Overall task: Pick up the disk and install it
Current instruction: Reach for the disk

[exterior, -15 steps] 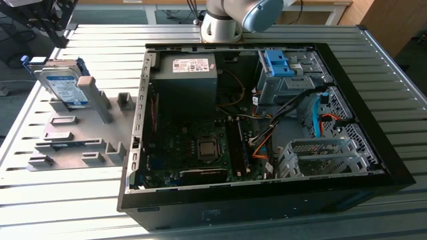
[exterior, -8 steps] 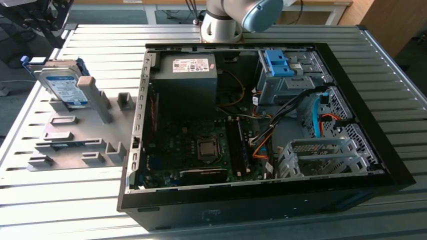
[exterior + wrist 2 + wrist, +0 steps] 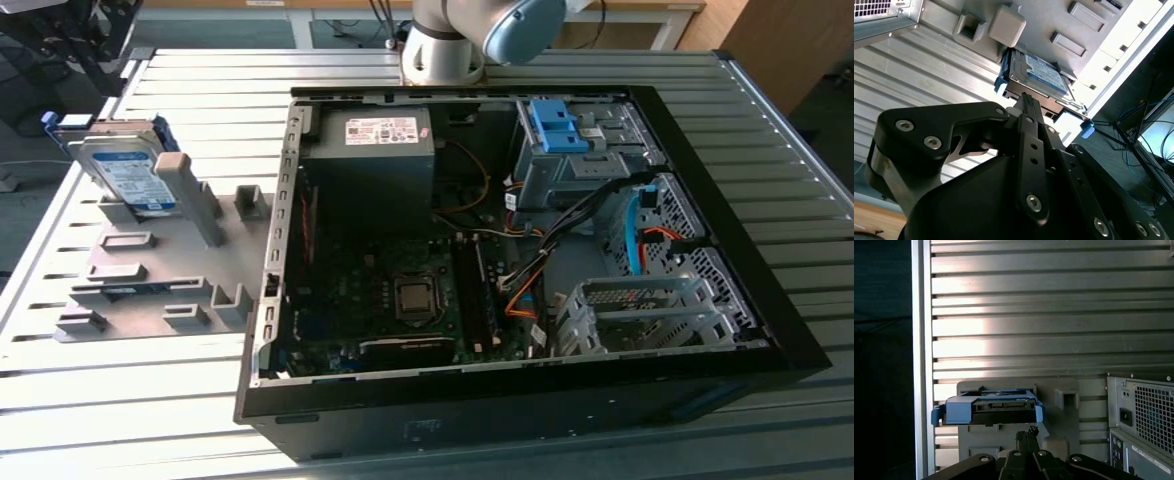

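Presently, disk: one (image 3: 123,175) (image 3: 1041,75) (image 3: 989,407), standing on edge in the grey holder, well apart from the computer case, on the exterior view's left of it; blue bracket along its edges; nothing grips it.
Gripper: one (image 3: 1026,97) (image 3: 1026,431), in both wrist views aimed toward the disk and apart from it.
Fingers: pressed together (image 3: 1026,109) (image 3: 1030,438), nothing between them.
Computer case: one (image 3: 534,395) (image 3: 1144,415), lying on the table (image 3: 134,400) with its side open.
Grey holder: one (image 3: 147,280) (image 3: 1064,400), just beside the case on the exterior view's left, with several posts and slots.
Arm: one (image 3: 461,40), behind the case, cut off by the picture's edge.
Inside the case: one grey power supply (image 3: 380,150), one blue latch piece (image 3: 554,125), one silver drive cage (image 3: 641,310), one motherboard (image 3: 400,290).
Hidden or cut off: a holder post covers part of the disk in the exterior view; the case is cut by the edge in the first wrist view; cables inside the case are too tangled to count.
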Robot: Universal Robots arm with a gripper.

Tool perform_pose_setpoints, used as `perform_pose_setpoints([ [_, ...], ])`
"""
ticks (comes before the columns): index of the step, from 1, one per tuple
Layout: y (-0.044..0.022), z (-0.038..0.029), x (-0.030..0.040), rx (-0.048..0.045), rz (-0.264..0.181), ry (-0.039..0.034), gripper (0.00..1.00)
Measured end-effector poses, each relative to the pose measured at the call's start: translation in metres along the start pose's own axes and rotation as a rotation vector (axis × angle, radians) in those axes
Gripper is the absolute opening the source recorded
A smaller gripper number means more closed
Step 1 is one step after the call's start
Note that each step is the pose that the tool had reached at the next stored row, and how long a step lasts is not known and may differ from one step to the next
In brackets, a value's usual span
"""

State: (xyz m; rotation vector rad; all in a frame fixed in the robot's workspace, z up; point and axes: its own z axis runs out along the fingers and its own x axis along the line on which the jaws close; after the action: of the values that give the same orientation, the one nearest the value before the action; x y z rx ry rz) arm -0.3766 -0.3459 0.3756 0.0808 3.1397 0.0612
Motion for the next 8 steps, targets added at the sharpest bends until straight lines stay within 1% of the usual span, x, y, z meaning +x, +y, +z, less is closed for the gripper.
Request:
perform_pose_setpoints([
  [8, -0.0002, 0.0000, 0.0044, -0.0001, 0.000, -0.0001, 0.11],
])
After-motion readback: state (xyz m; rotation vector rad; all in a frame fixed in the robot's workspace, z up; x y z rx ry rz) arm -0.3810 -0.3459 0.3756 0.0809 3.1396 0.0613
